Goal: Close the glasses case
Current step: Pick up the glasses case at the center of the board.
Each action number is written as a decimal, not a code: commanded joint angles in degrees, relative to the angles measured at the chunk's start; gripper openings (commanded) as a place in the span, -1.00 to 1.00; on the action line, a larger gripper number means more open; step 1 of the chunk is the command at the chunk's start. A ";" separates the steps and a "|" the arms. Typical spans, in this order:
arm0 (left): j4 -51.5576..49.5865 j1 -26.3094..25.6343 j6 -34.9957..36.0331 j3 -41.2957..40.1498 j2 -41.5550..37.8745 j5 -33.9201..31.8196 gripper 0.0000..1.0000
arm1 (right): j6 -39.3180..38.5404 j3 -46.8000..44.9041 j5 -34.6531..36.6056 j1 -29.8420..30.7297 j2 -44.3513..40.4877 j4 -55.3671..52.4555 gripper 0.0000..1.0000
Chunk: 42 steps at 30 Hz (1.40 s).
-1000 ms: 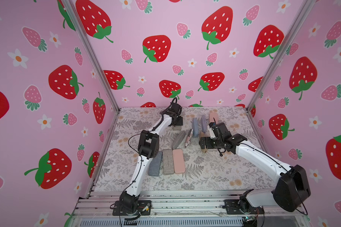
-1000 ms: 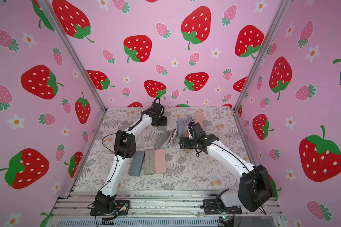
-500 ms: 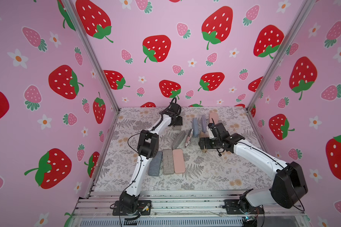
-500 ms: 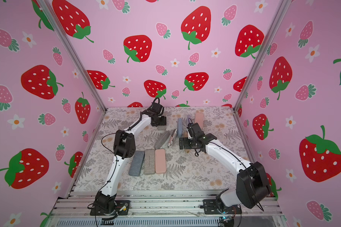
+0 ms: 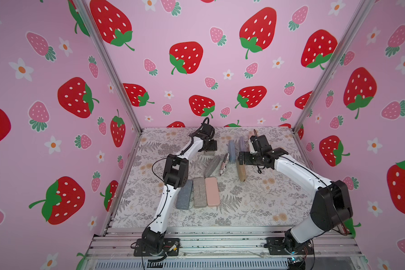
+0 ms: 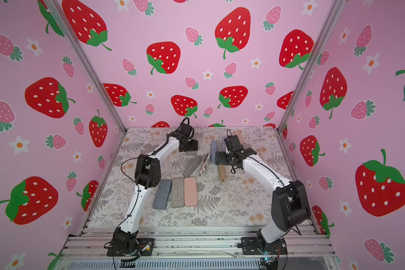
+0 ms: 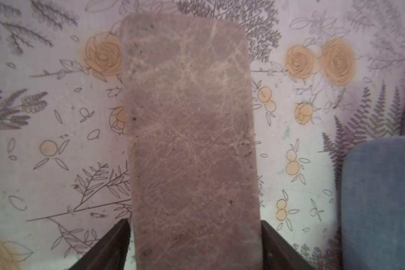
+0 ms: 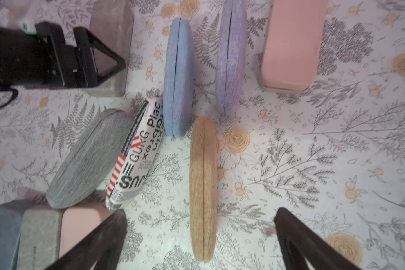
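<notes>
Straddling grey case, left gripper, right gripper spread wide

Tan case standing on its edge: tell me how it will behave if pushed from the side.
The tan case balances on a narrow edge, seam up, so a side push would likely tip it flat. Its woven cover probably grips well.

Pink strawberry-print walls, aluminium corner posts, grey-and-yellow floral tabletop cloth.

White arm links, black joints, thin black cables, dark triangular fingers.
</notes>
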 commanded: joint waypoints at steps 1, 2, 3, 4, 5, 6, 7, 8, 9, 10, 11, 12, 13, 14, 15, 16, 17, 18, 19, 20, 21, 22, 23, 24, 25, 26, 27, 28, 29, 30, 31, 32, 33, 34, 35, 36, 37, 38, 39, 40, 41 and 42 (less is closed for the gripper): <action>-2.87 0.43 0.62 2.35 1.54 -1.06 0.69 | -0.99 3.12 0.82 -2.50 2.48 0.71 0.99; -2.72 0.37 0.71 2.43 1.64 -0.98 0.67 | -0.91 3.98 0.93 -3.45 3.36 0.93 0.99; -2.73 0.47 0.71 2.44 1.74 -0.91 0.63 | -0.98 4.48 1.23 -4.29 4.27 1.48 0.99; -2.75 0.51 0.67 2.39 1.77 -0.95 0.59 | -0.99 5.04 1.69 -4.91 5.09 1.78 0.99; -2.74 0.44 0.69 2.23 1.74 -0.90 0.55 | -1.06 5.82 2.24 -5.65 6.02 1.80 0.99; -2.56 0.51 0.72 1.82 1.66 -0.88 0.52 | -1.21 6.70 2.43 -6.36 7.21 1.89 0.99; -2.29 0.53 0.67 1.26 1.44 -0.75 0.50 | -1.33 7.24 2.51 -7.02 8.14 2.06 0.99; -1.67 0.62 0.61 0.30 1.08 -0.55 0.46 | -1.48 7.70 2.84 -7.59 9.08 2.54 0.99; -0.99 0.78 0.50 -0.76 0.51 -0.25 0.42 | -1.52 8.18 2.89 -8.27 10.04 2.84 0.99; -0.33 0.85 0.39 -1.71 -0.02 -0.03 0.38 | -1.52 8.63 2.96 -8.82 10.81 3.08 0.99; 0.50 0.90 0.37 -3.01 -0.80 0.17 0.37 | -1.43 8.84 3.26 -9.38 11.60 3.69 0.99; 1.16 1.06 0.27 -4.01 -1.55 0.26 0.36 | -1.43 9.09 3.40 -9.96 12.27 4.30 0.99; 1.54 1.19 0.22 -4.76 -2.13 0.39 0.36 | -1.44 9.32 3.43 -10.41 12.99 4.82 0.99; 1.93 1.23 0.14 -5.51 -2.94 0.56 0.36 | -1.44 9.65 4.01 -10.86 13.85 5.35 0.99; 2.47 1.41 0.13 -6.18 -3.77 0.77 0.36 | -1.43 10.12 4.70 -11.31 14.70 5.68 0.99; 2.80 1.49 0.16 -6.72 -4.54 0.94 0.36 | -1.52 10.58 5.34 -11.73 15.61 5.91 0.99; 3.14 1.60 0.30 -7.40 -5.45 1.12 0.36 | -1.65 11.17 5.60 -12.25 16.64 6.28 0.99; 3.36 1.58 0.50 -7.78 -6.33 1.14 0.36 | -1.70 11.97 5.56 -12.73 17.78 6.48 0.99; 3.45 1.67 0.63 -8.03 -7.14 1.22 0.36 | -1.74 12.74 5.49 -13.15 18.86 6.49 0.99; 3.24 1.75 0.99 -8.29 -8.00 1.30 0.36 | -1.87 13.65 5.42 -13.59 20.16 6.74 0.99; 2.97 1.86 1.24 -8.54 -8.84 1.40 0.37 | -2.09 14.72 5.14 -13.97 21.59 6.76 0.99; 2.84 1.88 1.46 -8.91 -9.69 1.41 0.37 | -2.28 15.78 4.92 -14.30 22.90 6.62 0.99; 2.69 1.93 1.80 -9.74 -10.90 1.34 0.37 | -2.62 16.94 4.62 -14.51 24.31 6.66 0.99; 2.89 2.03 2.09 -11.15 -12.53 1.19 0.36 | -2.90 18.05 4.60 -14.66 25.54 6.74 0.99; 3.34 2.18 2.30 -12.77 -14.02 1.06 0.36 | -3.24 18.90 4.51 -14.79 26.64 6.83 0.99; 4.06 2.35 2.52 -15.17 -16.10 0.96 0.36 | -3.44 19.71 4.44 -14.94 27.79 7.08 0.99; 4.71 2.63 2.58 -17.19 -17.96 0.88 0.36 | -3.54 20.36 4.35 -15.02 28.65 7.15 0.99; 5.51 2.87 2.76 -19.78 -20.04 0.79 0.36 | -3.62 21.05 4.14 -15.15 29.54 7.40 0.99; 5.99 3.22 2.90 -22.29 -22.31 0.56 0.37 | -3.71 21.65 4.02 -15.28 30.39 7.65 0.99; 6.33 3.61 3.12 -24.35 -24.25 0.51 0.36 | -3.72 22.12 3.90 -15.39 31.05 7.75 0.99; 6.65 4.01 3.34 -27.01 -26.44 0.27 0.36 | -3.46 22.90 3.13 -15.61 31.75 7.59 0.99; 7.01 4.43 3.65 -29.58 -28.69 0.16 0.36 | -3.30 23.49 2.57 -15.74 32.23 7.72 0.99; 7.14 4.78 3.78 -31.79 -30.46 0.05 0.36 | -3.32 23.89 2.29 -15.76 32.60 7.87 0.99; 7.31 5.22 3.98 -34.26 -32.63 -0.08 0.36 | -3.45 24.48 2.02 -15.76 32.96 7.75 0.99; 7.41 5.68 4.03 -36.91 -34.67 -0.18 0.36 | -3.50 25.03 1.89 -15.76 33.27 7.47 0.99; 7.49 5.93 4.07 -38.95 -36.36 -0.26 0.36 | -3.62 25.52 1.69 -15.76 33.55 7.19 0.99; 7.68 6.35 4.07 -41.39 -38.14 -0.32 0.36 | -3.67 26.14 1.38 -15.78 33.96 6.75 0.99; 7.83 6.74 3.83 -43.75 -39.89 -0.14 0.36 | -3.72 26.81 1.23 -15.77 34.34 6.21 0.99; 8.03 7.06 3.68 -45.58 -41.32 0.03 0.37 | -3.72 27.17 0.98 -15.82 34.66 5.93 0.99; 8.13 7.20 3.47 -47.67 -42.75 0.16 0.37 | -3.72 27.70 0.75 -15.84 35.03 5.72 0.99; 8.11 7.34 3.31 -49.55 -44.08 0.13 0.36 | -3.78 28.26 0.48 -15.83 35.42 5.43 0.99; 8.05 7.36 3.25 -50.93 -45.08 0.00 0.37 | -3.88 28.85 0.25 -15.78 35.90 5.03 0.99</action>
